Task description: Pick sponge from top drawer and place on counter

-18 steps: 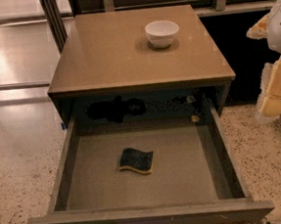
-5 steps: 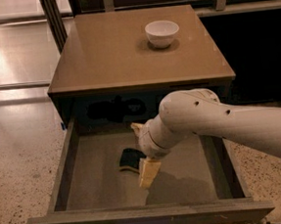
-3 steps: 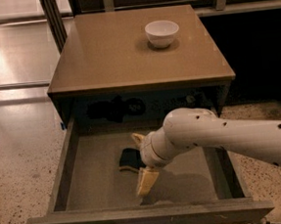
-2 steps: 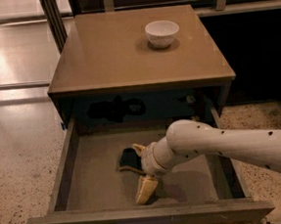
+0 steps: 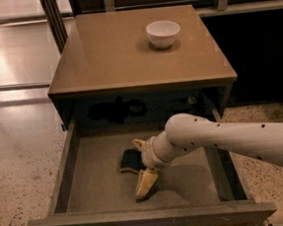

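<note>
The sponge point(image 5: 129, 160), dark on top, lies flat on the floor of the open top drawer point(image 5: 96, 186), near its middle. My gripper point(image 5: 142, 164) is down inside the drawer on the end of the white arm that comes in from the right. Its two tan fingers are apart, one beyond the sponge's right end and the other point(image 5: 146, 183) on the near side of it, close to the drawer floor. The wrist hides the sponge's right part. The tan counter point(image 5: 121, 52) sits above the drawer.
A white bowl point(image 5: 163, 33) stands on the counter at the back right. The drawer's front panel point(image 5: 151, 221) and low side walls enclose the gripper. Speckled floor lies to the left and right of the cabinet; dark railings stand behind it.
The arm came in from the right and lowered the gripper into the drawer. Over the last second the gripper stayed in about the same place, near the drawer floor at the sponge. The sponge has not moved.
</note>
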`<state>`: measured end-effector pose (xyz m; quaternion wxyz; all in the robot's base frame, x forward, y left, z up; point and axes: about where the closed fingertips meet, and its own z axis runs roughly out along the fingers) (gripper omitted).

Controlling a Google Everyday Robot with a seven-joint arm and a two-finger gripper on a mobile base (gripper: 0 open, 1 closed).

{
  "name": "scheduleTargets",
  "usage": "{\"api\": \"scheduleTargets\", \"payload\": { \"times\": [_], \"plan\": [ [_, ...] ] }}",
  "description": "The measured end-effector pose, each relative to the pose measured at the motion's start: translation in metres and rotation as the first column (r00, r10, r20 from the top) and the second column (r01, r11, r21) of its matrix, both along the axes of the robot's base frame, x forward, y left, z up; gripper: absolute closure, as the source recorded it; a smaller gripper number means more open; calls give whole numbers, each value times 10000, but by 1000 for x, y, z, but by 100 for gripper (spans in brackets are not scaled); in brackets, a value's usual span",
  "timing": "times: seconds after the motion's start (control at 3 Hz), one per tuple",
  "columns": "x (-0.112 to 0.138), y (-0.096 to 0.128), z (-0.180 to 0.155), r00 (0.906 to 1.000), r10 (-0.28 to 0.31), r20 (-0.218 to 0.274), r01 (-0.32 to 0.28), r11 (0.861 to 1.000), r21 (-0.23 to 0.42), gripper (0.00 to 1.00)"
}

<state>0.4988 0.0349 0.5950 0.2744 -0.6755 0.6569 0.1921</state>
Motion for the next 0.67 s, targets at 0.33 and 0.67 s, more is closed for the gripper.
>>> {"api": "scheduleTargets", "payload": {
  "times": [0.33,0.67],
  "plan": [
    [0,0,0,10000,1,-1,-1,10000,0,13],
    [0,0,0,10000,1,-1,-1,10000,0,44]
  ]
}}
